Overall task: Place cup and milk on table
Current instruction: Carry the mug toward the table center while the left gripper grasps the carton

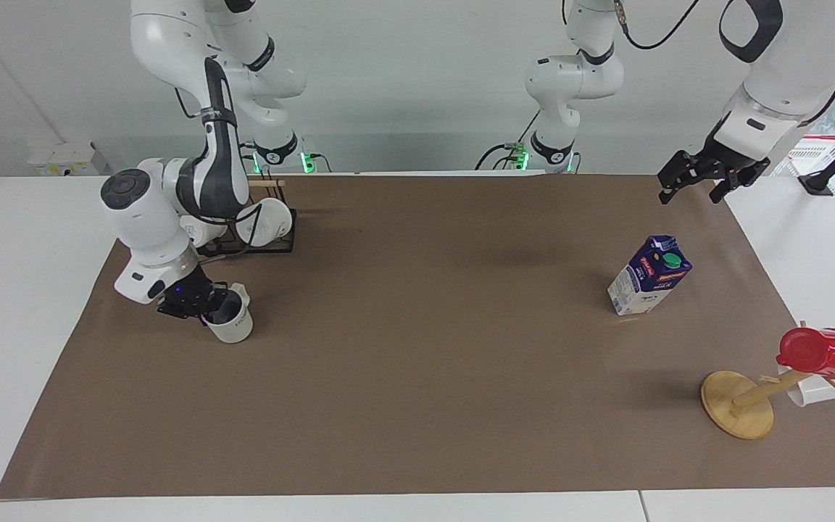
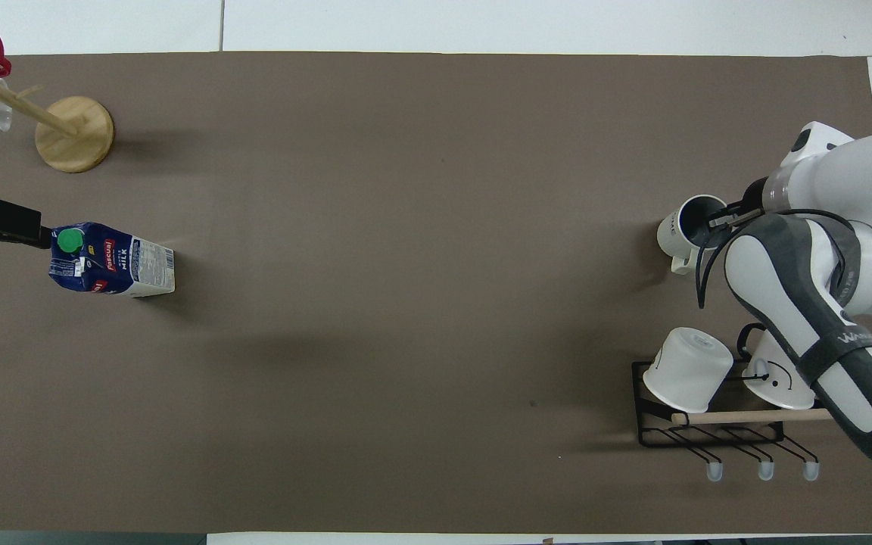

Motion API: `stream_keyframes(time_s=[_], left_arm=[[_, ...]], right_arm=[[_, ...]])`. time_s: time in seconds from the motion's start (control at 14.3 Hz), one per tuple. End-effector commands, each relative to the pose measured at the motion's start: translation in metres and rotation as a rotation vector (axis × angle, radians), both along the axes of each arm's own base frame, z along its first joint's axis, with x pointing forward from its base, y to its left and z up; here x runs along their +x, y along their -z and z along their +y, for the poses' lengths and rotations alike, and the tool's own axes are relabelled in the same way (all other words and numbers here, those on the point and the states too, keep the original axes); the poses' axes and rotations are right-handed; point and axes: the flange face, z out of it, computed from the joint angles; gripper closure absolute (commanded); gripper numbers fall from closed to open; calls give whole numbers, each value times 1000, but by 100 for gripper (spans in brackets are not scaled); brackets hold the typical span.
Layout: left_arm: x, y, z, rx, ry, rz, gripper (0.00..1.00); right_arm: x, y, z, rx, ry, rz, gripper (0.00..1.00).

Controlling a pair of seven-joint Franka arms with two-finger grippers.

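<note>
Looking across the table, I see my right gripper with its fingers clamped on the rim of the cream-white mug with the grey-blue inside. One finger is inside the mug. The mug is on the big brown paper sheet that covers the white table. Close by the fingers, nearer the robots, is a black wire rack with two whiter mugs on it. My left gripper waits up in the air with its fingers apart. The small blue and white milk carton with the green cap stands on the sheet near those fingers, not touching them. A red cup hangs on a wooden stand.
</note>
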Motion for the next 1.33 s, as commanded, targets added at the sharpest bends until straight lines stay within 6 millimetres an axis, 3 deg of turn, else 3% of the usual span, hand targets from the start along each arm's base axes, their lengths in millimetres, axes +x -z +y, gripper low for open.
stream_keyframes(time_s=[0.0, 0.14, 0.28, 0.63, 0.84, 0.98, 1.26], left_arm=[[-8, -1, 3, 16, 7, -2, 0], [-8, -2, 3, 16, 7, -3, 0], [-8, -1, 3, 16, 7, -2, 0], [-9, -6, 2, 16, 6, -15, 0], [-12, -3, 9, 13, 1, -12, 0], [-11, 8, 17, 13, -19, -49, 0], [-2, 48, 21, 14, -26, -78, 0]], right_arm=[[19, -37, 41, 8, -12, 14, 100], [24, -63, 83, 2, 29, 22, 100], [22, -68, 123, -9, 38, 6, 100], [-10, -66, 262, 8, -42, -46, 100], [-22, -47, 317, -1, -143, -91, 100], [-35, -31, 346, 5, -192, -98, 100], [-42, -11, 341, -6, -186, -70, 100]])
